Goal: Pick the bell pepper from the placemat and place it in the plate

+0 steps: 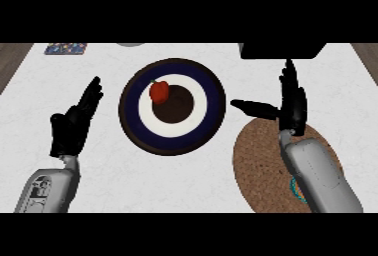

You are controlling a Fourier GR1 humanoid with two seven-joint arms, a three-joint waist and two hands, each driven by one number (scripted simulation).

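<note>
A red bell pepper (159, 92) with a green stem lies in the round plate (210, 107), on the white ring left of its dark centre. The plate has a navy band and a brown rim. My right hand (291, 104) hovers to the plate's right, over the far edge of the round woven placemat (255, 165); its fingers are straight and its thumb points left toward the plate, holding nothing. At the left of the counter my left hand (74, 125) rests open, fingers up.
A black box (282, 50) sits at the counter's far edge on the right. A small patterned item (66, 48) lies at the far left corner, and a grey round thing (131, 44) peeks in at the top.
</note>
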